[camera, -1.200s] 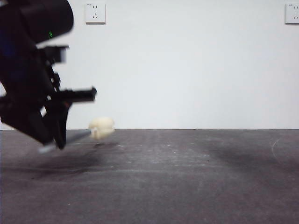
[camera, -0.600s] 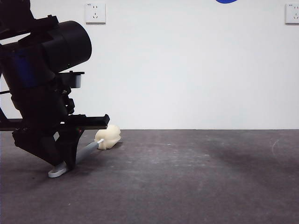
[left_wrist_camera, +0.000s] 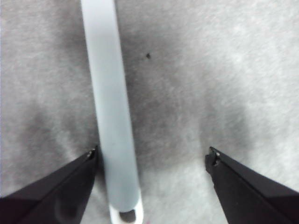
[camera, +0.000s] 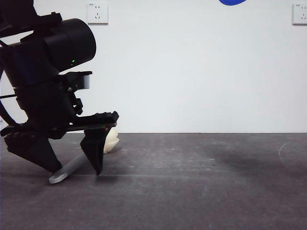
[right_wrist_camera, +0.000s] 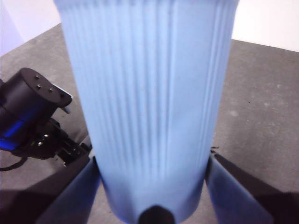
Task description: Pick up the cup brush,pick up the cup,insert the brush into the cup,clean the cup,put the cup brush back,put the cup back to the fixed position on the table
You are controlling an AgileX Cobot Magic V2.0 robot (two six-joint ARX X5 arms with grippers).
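Note:
The cup brush [camera: 67,170] lies on the table [camera: 192,182] at the left, its white looped end toward the camera and its cream sponge head [camera: 111,139] behind. My left gripper [camera: 74,168] is open and straddles the grey handle [left_wrist_camera: 112,116], with one jaw beside the handle and the other well apart from it. My right gripper [right_wrist_camera: 152,186] is shut on the sky-blue ribbed cup [right_wrist_camera: 149,107] and holds it high above the table. Only a blue sliver of the cup [camera: 232,1] shows at the top edge of the front view.
The white wall behind carries two sockets [camera: 97,13]. A faint pale arc [camera: 283,151] marks the table at the right. The left arm [right_wrist_camera: 28,116] shows at the left edge of the right wrist view.
The left gripper came down with the brush until it lay on the table, then opened its jaws and let go of the handle. The cup stays high.

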